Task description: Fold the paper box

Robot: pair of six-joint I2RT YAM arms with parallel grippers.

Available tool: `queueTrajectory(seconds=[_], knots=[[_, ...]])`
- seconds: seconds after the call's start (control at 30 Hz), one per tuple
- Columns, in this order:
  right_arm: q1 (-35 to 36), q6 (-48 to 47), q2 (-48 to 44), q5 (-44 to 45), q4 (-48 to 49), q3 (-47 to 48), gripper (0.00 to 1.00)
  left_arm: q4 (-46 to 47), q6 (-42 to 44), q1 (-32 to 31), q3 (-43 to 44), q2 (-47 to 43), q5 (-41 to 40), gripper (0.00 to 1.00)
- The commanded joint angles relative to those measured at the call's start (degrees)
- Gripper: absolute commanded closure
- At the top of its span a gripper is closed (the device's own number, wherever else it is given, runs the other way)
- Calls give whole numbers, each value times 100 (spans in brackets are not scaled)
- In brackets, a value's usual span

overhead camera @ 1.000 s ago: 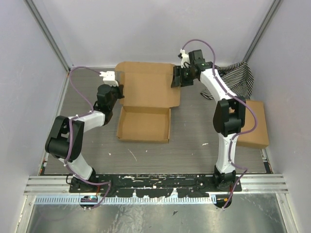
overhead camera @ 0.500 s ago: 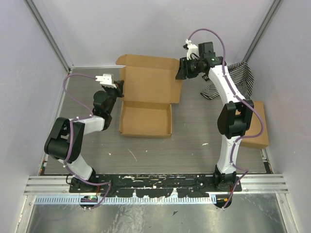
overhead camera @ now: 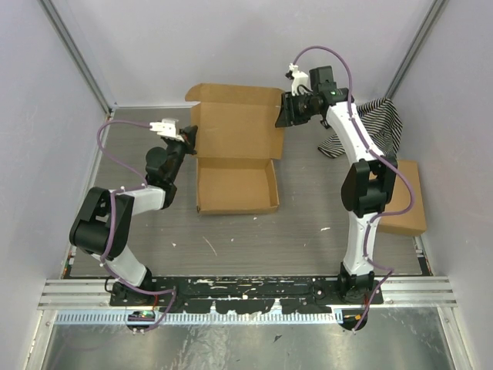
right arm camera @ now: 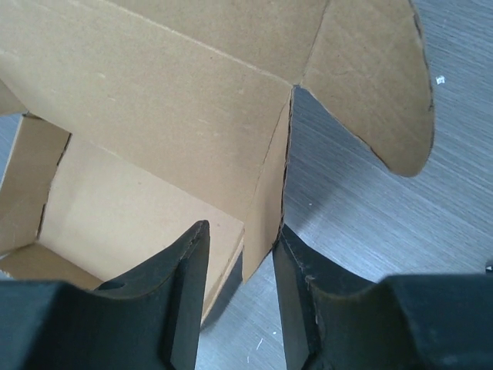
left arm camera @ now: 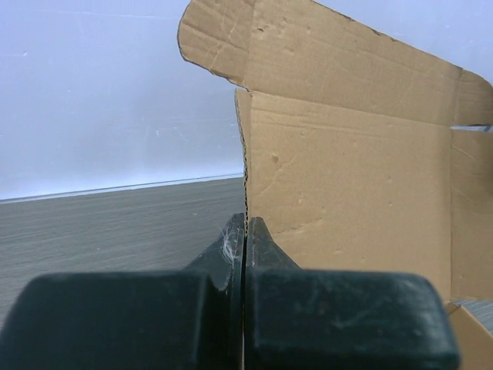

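**Lid up, one edge pinched, the other only straddled**

The paper box (overhead camera: 235, 187) sits mid-table (overhead camera: 308, 220). Its shallow tray (overhead camera: 235, 193) is already standing on four low walls, open side up. Behind the tray the lid (overhead camera: 235, 132) rises from the back hinge, tilted up rather than lying flat.

My left gripper (left arm camera: 245, 248) is clamped tight on the lid's left edge, and the cardboard runs straight down into the seam between its fingers. My right gripper (right arm camera: 240, 258) is parted around the lid's right side flap (right arm camera: 266, 208). One finger (right arm camera: 296, 285) sits just beside the flap, and there is a clear gap on the tray side, so I judge nothing is gripped there yet.

This corrugated board looks light and stiff. I expect it to bend cleanly only along its scored creases, and to crush or kink if I squeeze mid-panel. Thin free edges and flaps near a crease are the places to take hold.

The overhead view shows the whole layout, with both arms at the lid's two ends. It does not show how either pair of jaws stands. The left wrist view shows the pinch, and the right wrist view shows the gap and the rounded tab (right arm camera: 377, 85) above the flap.

Off to the right lie a striped cloth (overhead camera: 373, 123) and a second cardboard box (overhead camera: 404, 202), both well apart from my work.
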Motion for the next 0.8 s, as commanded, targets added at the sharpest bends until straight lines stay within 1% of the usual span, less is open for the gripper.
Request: queueTrajectory(seconds=[0.0, 0.1, 0.13, 0.2, 0.3, 0.33, 0.37, 0.43, 0.53, 0.67, 0.77], knots=[[44, 55, 175, 120, 77, 477, 57, 728, 56, -8, -130, -166, 202, 100], [46, 80, 304, 201, 74, 602, 60, 809, 51, -14, -161, -145, 257, 100], [44, 97, 340, 260, 75, 636, 63, 827, 51, -14, -155, -130, 285, 100], [53, 152, 396, 457, 91, 686, 74, 836, 58, -13, -147, -113, 304, 100], [98, 271, 293, 897, 288, 523, 94, 727, 63, -8, -83, -104, 247, 100], [132, 293, 194, 1117, 426, 313, 98, 608, 62, -6, -39, -109, 225, 98], [189, 290, 66, 1317, 555, 181, 99, 452, 67, -10, 13, -125, 191, 91], [315, 243, -216, 1778, 970, -280, 99, -168, 101, -21, 259, -200, 130, 70], [472, 119, -538, 2427, 1365, -690, 99, -1271, 255, -23, 634, -407, -72, 53], [575, -168, -990, 2950, 1855, -1243, 99, -3515, 513, -26, 1476, -698, -847, 44], [599, -332, -1228, 2977, 2099, -1562, 99, -4975, 797, -5, 2237, -794, -1195, 41]])
